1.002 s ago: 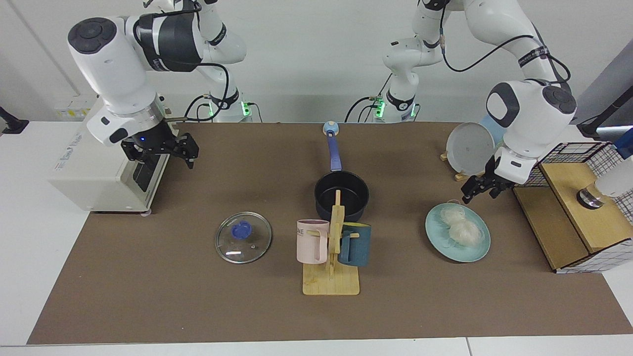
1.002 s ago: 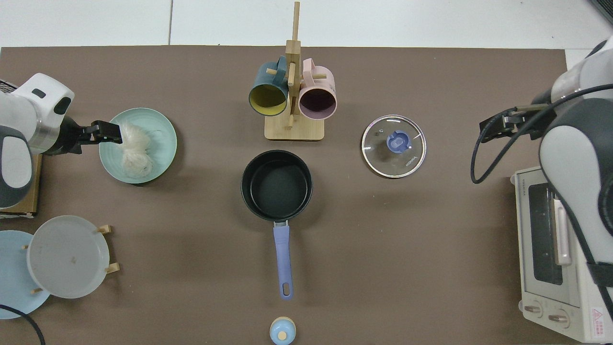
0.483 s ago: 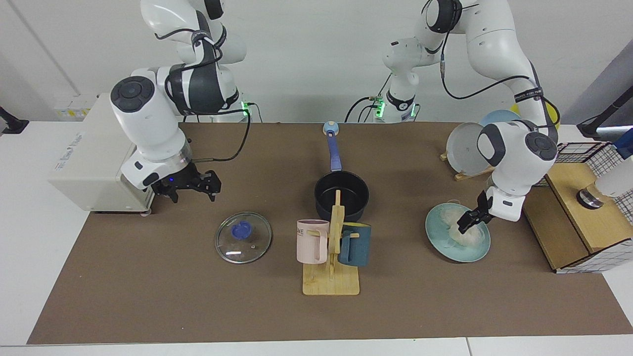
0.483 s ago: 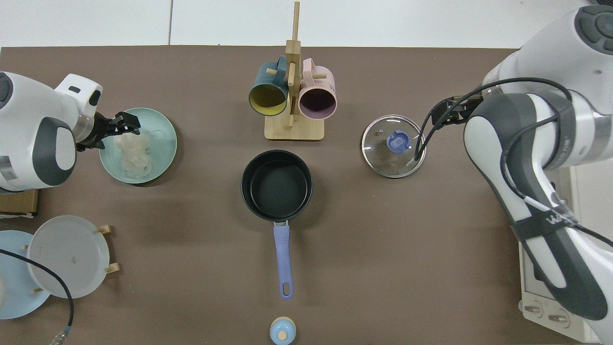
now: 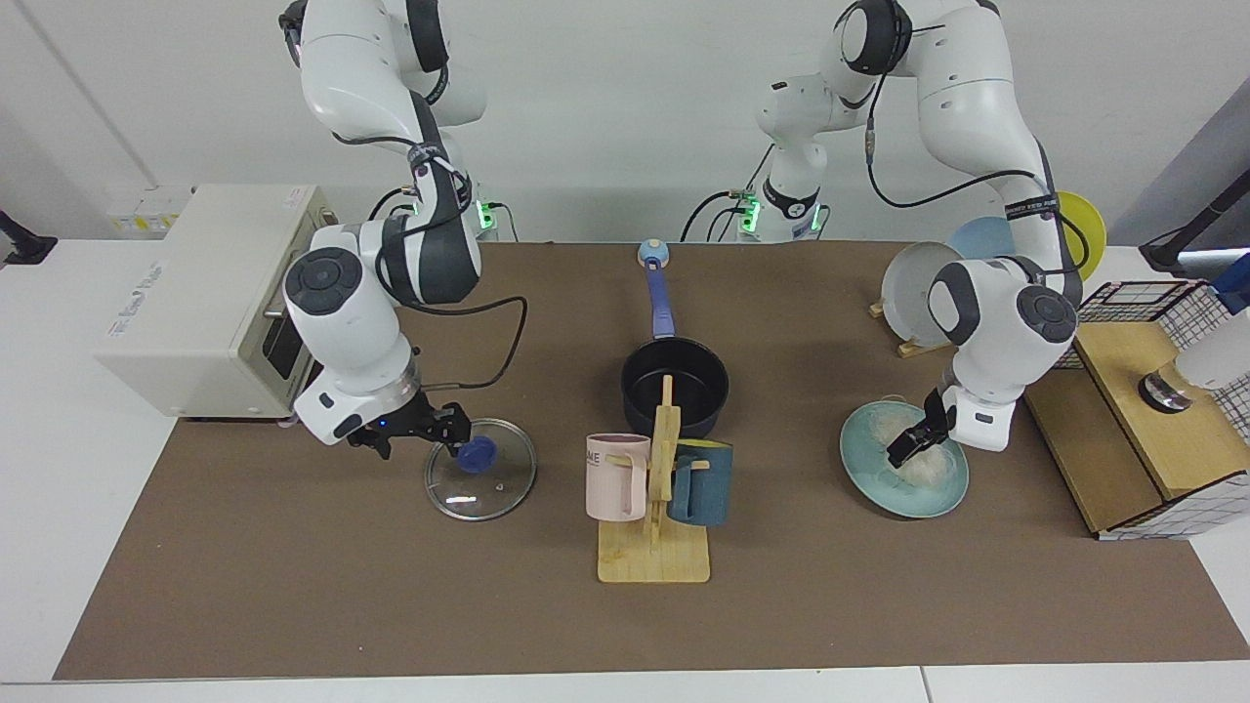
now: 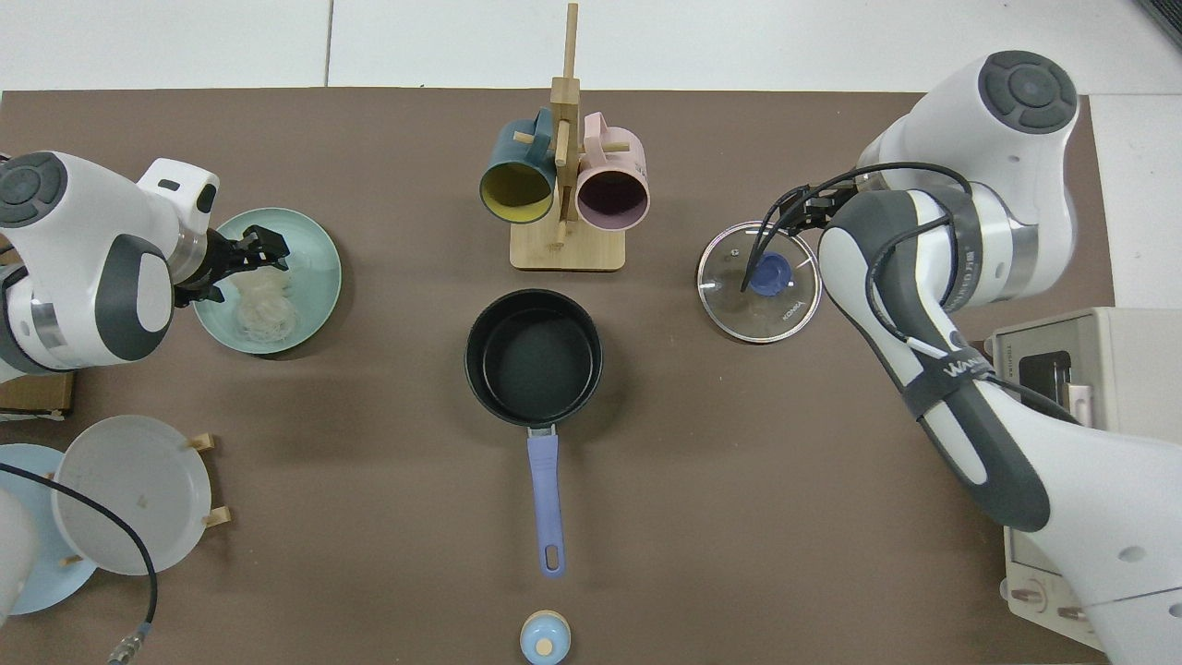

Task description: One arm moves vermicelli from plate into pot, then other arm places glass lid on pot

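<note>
Left gripper (image 5: 906, 447) is reaching into the vermicelli (image 5: 923, 464) on the plate (image 5: 869, 469), fingers spread — right gripper (image 5: 451, 433) is hovering at the glass lid (image 5: 480, 483), fingers released.

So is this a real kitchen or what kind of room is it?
Probably a robot lab set up like a pretend kitchen. Two white robot arms stand at a table with a brown mat. Kitchen things sit on it: a pot, a glass lid, a mug rack and a toaster oven.
</note>
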`<state>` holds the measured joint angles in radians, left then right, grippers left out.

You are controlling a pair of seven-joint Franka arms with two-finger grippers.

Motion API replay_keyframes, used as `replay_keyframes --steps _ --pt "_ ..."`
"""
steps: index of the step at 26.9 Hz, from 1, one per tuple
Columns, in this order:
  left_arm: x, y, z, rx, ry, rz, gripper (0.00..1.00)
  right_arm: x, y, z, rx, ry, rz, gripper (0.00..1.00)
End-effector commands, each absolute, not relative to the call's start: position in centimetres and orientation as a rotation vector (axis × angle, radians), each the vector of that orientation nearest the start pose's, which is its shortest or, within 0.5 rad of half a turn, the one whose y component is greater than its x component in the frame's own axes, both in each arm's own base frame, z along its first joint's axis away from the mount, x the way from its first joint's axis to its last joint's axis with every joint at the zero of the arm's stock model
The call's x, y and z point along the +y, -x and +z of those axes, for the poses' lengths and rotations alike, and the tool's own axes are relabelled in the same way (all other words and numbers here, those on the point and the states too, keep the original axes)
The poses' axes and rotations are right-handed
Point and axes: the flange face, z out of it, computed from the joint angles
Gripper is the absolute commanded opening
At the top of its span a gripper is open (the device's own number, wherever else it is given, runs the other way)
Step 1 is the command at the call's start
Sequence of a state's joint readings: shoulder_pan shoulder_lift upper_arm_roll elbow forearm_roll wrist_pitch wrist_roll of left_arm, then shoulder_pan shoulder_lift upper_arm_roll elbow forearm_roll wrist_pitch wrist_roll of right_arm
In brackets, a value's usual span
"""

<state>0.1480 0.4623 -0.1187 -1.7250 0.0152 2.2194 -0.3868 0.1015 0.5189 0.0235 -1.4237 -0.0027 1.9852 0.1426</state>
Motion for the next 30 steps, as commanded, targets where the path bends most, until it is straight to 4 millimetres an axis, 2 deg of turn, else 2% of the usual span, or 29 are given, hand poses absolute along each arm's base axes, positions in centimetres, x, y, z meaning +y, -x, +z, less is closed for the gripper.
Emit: replay_keyframes --steps 1,3,4,6,10,15,16,19,21,23,26,30 --pt "2.5 -66.7 31.4 -0.662 3.106 -0.079 0.75 10.6 -71.6 37.6 0.079 3.109 -0.092 1.0" --pt "2.2 -66.6 31.4 -0.663 3.109 -0.076 0.14 10.6 -71.9 36.7 0.081 3.104 -0.112 1.0" --pt "1.9 -66.7 31.5 -0.661 3.112 -0.071 0.0 10.8 -72.0 36.4 0.079 3.103 -0.116 1.0" --pt "1.7 -66.8 31.7 -0.684 3.117 -0.063 0.0 11.3 -72.0 35.2 0.067 3.106 -0.095 1.0" --pt "1.5 -67.1 33.2 -0.655 3.109 -0.016 0.0 12.9 -72.0 34.6 0.021 3.089 -0.11 1.0" --pt "0.3 -67.7 37.5 -0.635 3.119 0.01 0.0 14.1 -71.9 33.6 -0.065 3.127 -0.125 1.0" --pt "0.1 -67.6 38.8 -0.636 3.122 0.004 0.0 14.4 -71.7 33.2 -0.079 3.13 -0.117 1.0" --pt "-1.3 -66.6 43.1 -0.64 3.127 -0.006 0.0 14.7 -71.5 32.5 -0.109 3.132 -0.096 1.0" --pt "-2.2 -65.7 45.2 -0.656 3.123 -0.012 0.0 14.8 -71.4 32.4 -0.142 3.133 -0.09 1.0" --pt "-3.7 -64.5 47.6 -0.664 3.123 -0.008 0.0 14.9 -71.2 32.3 -0.166 3.136 -0.079 1.0" --pt "-7.0 -62.8 50.2 -0.677 3.139 0.014 0.0 14.8 -70.7 31.9 -0.174 3.142 -0.044 1.0" --pt "-11.2 -60.6 51.8 -0.683 3.156 0.011 0.0 15.0 -70.1 31.2 -0.205 3.145 -0.008 1.0"
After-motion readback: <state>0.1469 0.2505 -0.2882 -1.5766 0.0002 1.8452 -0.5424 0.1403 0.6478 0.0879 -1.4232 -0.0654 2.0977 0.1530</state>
